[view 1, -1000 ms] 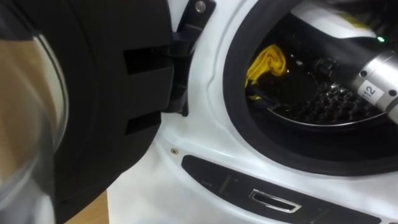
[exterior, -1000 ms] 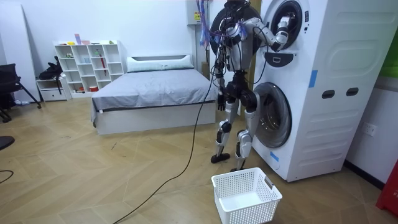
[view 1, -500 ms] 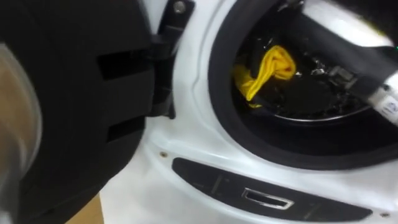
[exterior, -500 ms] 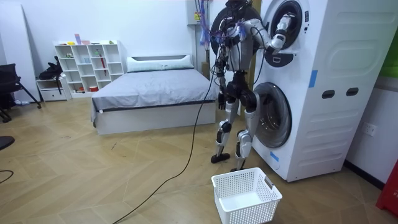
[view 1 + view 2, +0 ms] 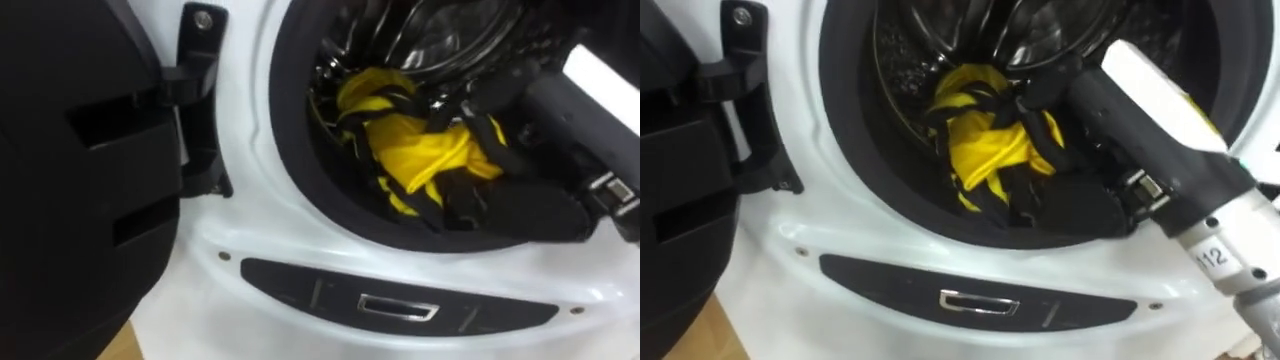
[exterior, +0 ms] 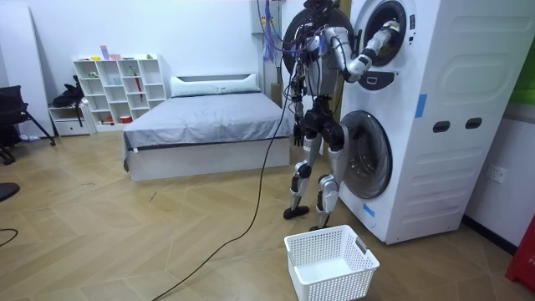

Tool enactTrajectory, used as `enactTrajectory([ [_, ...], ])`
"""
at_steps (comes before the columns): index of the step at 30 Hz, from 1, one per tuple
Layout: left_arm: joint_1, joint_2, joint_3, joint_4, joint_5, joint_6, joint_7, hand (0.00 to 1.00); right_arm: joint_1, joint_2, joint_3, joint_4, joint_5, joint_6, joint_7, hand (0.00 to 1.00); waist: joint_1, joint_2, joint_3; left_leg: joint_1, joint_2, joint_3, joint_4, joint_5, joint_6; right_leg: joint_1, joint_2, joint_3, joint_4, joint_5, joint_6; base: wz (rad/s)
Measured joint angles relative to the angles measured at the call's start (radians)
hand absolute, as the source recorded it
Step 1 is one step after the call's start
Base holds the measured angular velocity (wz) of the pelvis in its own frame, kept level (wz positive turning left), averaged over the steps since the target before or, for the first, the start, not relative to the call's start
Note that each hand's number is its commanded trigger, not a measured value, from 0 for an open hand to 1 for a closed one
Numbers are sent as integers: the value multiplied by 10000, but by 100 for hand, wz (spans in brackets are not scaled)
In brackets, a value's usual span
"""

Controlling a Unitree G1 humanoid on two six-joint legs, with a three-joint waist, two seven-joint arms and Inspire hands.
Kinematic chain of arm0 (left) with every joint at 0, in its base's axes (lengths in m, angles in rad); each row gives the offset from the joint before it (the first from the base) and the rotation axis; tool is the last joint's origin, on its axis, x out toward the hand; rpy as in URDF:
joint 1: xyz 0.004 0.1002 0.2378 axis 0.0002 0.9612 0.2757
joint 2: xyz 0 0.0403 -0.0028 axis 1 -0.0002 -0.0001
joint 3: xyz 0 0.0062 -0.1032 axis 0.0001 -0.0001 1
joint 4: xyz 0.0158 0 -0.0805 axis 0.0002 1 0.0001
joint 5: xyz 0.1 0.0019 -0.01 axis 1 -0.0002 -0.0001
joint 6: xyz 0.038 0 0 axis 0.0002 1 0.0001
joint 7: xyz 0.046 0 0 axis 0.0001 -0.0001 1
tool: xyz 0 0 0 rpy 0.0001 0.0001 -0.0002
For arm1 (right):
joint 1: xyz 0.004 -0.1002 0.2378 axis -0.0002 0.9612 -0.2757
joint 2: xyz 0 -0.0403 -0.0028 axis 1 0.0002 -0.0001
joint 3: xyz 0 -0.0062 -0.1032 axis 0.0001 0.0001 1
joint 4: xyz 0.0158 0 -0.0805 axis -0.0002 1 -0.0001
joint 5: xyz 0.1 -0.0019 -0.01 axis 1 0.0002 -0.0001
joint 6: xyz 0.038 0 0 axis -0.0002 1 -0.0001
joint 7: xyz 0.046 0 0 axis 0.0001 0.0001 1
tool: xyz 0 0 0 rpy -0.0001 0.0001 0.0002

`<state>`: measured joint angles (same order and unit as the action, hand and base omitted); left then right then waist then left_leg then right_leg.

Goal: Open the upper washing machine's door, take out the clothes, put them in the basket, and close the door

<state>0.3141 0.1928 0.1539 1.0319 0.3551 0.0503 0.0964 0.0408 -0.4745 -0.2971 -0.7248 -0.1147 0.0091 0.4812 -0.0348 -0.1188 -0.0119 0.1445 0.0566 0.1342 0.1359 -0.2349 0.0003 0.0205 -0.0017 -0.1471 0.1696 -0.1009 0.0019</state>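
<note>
Right hand (image 5: 1072,92) was inside drum (image 5: 908,52), at 3 o'clock of yellow-black garment (image 5: 980,150); couldn't tell its grip.

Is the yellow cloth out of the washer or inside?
Inside: the yellow cloth lies in the drum, behind the dark door seal, the right hand against it.

The yellow and black clothes (image 5: 985,150) lie crumpled at the drum's front, just beside my right hand (image 5: 1080,215); the white washing machine (image 5: 840,215) stands open.
</note>
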Motion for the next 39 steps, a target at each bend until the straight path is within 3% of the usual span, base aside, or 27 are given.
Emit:
enactTrajectory([
  [11,-152,-118,805,55,112,-1,65,0,1307,-7,-760,-385,232,-600,-437,100,-134,-48,15,119,34,418,-16,-48,11,-43,53,394,33,0,0,-8],
  [15,-304,-169,831,147,119,-5,85,0,1364,-13,-782,-419,274,-642,-439,100,-128,-78,6,236,104,816,-33,-140,-35,-142,160,731,40,21,-26,-21],
  [18,-493,-164,1063,336,108,-59,96,0,1433,-51,-782,-439,305,-808,-439,100,-115,-110,2,289,221,1243,3,-177,-87,-302,325,1234,35,166,-71,-34],
  [20,-663,-155,1088,516,115,-61,100,0,1521,-126,-821,-534,298,-867,-439,100,-155,-121,2,320,257,1456,9,-194,-120,-367,417,1587,46,212,-86,-35],
  [23,-873,-113,1095,640,195,-81,73,0,1815,-725,-1242,-676,481,-970,-446,100,-233,-151,15,405,386,1960,6,-261,-221,-410,602,1961,43,315,-142,-46],
  [26,-872,74,1079,682,295,-71,-22,0,2042,-858,-2182,-713,740,-993,-1086,100,-706,-230,43,434,606,2648,189,-364,-405,-585,895,2515,2,438,-309,-73],
  [28,-788,182,1060,677,291,-76,-20,0,2182,-902,-2861,-438,1019,-968,-1574,100,-1514,-267,96,460,811,3370,315,-408,-583,-758,1171,3092,3,636,-446,-90],
  [30,-820,263,1057,672,294,-100,6,0,2247,-900,-3207,-250,1435,-934,-1908,100,-2067,-283,174,522,896,3884,304,-369,-720,-904,1440,3625,23,723,-414,-97],
  [31,-848,278,1051,686,292,-211,19,0,2214,-900,-3442,49,1488,-937,-2188,100,-2321,-258,189,590,952,4255,298,-376,-807,-982,1620,3970,18,845,-467,-102],
  [33,-884,248,1120,1080,233,-22,42,0,2135,-914,-3889,570,1482,-848,-2534,100,-2736,-252,182,684,1036,4780,314,-431,-920,-1110,1854,4406,53,970,-560,-89],
  [35,-722,256,958,1082,290,-105,3,0,2137,-913,-4209,1077,1405,-625,-2994,100,-2994,-228,194,780,1062,5176,303,-456,-1005,-1231,2075,4794,169,1076,-646,-76],
  [39,-704,294,976,1350,282,126,2,0,2133,-1031,-4462,1445,991,-299,-3720,100,-3455,-284,204,701,1045,5847,303,-494,-1067,-1654,2351,5375,397,1154,-651,-52],
])
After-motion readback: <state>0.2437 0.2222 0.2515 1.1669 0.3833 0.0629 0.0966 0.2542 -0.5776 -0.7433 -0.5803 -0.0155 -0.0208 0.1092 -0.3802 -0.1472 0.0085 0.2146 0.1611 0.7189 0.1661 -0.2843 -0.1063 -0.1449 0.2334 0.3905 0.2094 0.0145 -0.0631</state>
